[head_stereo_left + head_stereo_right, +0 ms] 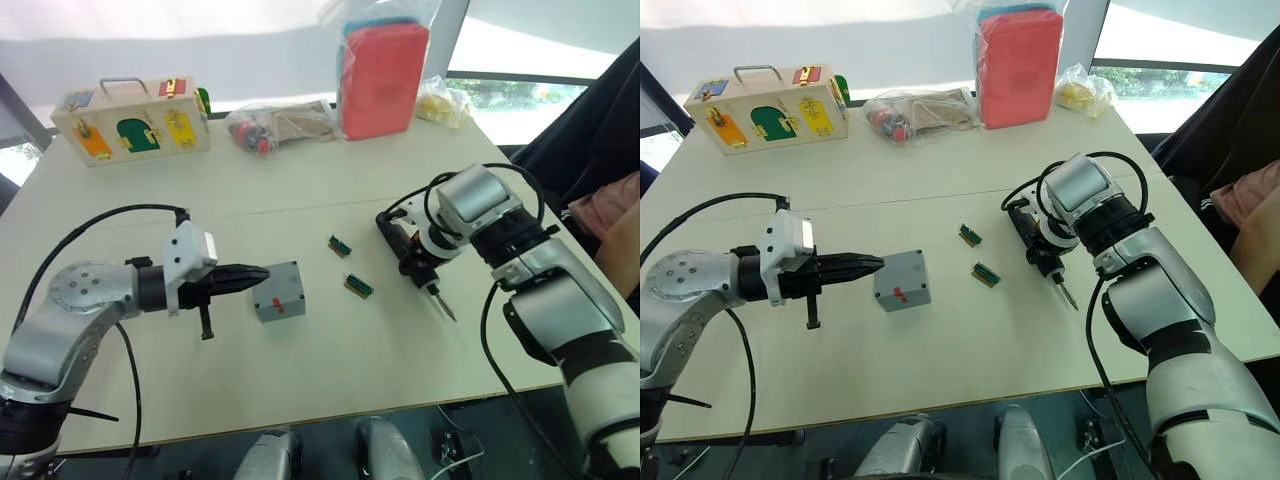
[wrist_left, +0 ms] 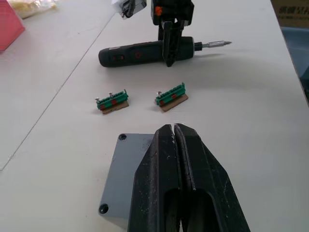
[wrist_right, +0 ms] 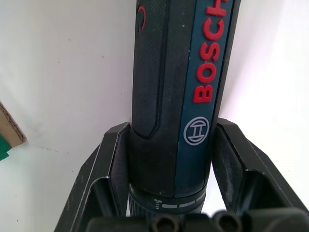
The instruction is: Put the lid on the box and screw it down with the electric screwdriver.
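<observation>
On the table, right gripper [image 1: 415, 262] clamping black electric screwdriver [image 2: 149, 52] (red lettering), left gripper [image 1: 262, 274] pinched closed.

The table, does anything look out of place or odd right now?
Nothing stands out. The lid sits flush on the box, two green connector blocks lie loose nearby, and the screwdriver lies flat in the right gripper.

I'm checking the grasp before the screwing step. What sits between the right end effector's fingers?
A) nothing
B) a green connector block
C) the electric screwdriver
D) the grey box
C: in the right wrist view the two fingers of the right end effector flank the black body of the electric screwdriver, which lies on the table.
</observation>
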Controlling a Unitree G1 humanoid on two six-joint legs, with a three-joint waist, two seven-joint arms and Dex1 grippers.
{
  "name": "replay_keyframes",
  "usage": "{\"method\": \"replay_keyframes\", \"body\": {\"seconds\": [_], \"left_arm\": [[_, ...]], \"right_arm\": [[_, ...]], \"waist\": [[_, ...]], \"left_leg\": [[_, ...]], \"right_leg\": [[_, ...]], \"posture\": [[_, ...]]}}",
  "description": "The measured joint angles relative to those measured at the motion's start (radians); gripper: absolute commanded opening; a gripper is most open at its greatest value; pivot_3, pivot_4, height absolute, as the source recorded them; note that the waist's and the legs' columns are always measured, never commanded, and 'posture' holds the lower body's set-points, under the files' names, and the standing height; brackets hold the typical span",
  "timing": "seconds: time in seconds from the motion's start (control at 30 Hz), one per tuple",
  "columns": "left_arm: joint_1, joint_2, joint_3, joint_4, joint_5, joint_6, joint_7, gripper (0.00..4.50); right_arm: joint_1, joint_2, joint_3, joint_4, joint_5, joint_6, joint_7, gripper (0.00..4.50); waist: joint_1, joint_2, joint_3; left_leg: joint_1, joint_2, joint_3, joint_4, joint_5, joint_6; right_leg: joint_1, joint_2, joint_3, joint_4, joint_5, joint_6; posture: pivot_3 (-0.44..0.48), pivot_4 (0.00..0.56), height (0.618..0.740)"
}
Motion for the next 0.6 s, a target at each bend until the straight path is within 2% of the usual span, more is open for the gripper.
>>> {"method": "replay_keyframes", "body": {"seconds": [0.1,0.23,0.33,0.47,0.6], "left_arm": [[-0.001,0.003,0.001,0.002,0.0,0.002,0.0,0.0],[-0.004,0.012,0.002,0.009,0.001,0.003,0.0,0.0],[-0.007,0.042,0.002,0.02,0.006,0.004,-0.006,0.0],[-0.019,0.052,0.008,0.045,0.014,0.003,-0.013,0.0],[-0.025,0.052,-0.01,0.085,0.047,-0.002,-0.019,0.0]], "right_arm": [[-0.013,0.013,-0.059,0.042,-0.016,-0.045,-0.023,1.91],[-0.076,0.008,-0.143,0.014,-0.02,-0.125,0.005,1.91],[-0.02,0.027,-0.304,-0.212,0.048,-0.278,0.052,1.91],[0.125,0.172,-0.472,-0.507,0.128,-0.533,0.038,1.91],[0.286,0.303,-0.584,-0.613,0.174,-0.766,0.023,1.91]], "waist": [[0.001,0.001,0.001],[-0.002,0.003,0.002],[-0.012,0.002,0.003],[-0.024,0.001,0.002],[-0.011,0.0,0.002]], "left_leg": [[-0.001,0.0,0.0,0.0,0.0,0.0],[-0.002,0.0,0.002,-0.004,0.0,-0.001],[-0.006,0.001,0.004,-0.004,0.001,-0.001],[-0.006,0.002,0.004,-0.003,0.001,-0.002],[-0.005,0.0,0.003,0.001,0.001,-0.002]], "right_leg": [[-0.002,0.0,0.0,0.001,0.0,0.0],[-0.007,0.0,0.001,0.005,0.0,0.0],[-0.013,0.001,0.002,0.007,0.0,0.0],[-0.013,0.001,0.003,0.009,0.0,0.0],[-0.009,0.001,0.003,0.008,0.0,0.0]], "posture": [[0.0,0.15,0.74],[0.0,0.15,0.74],[0.0,0.15,0.74],[0.0,0.15,0.74],[0.0,0.15,0.74]]}}
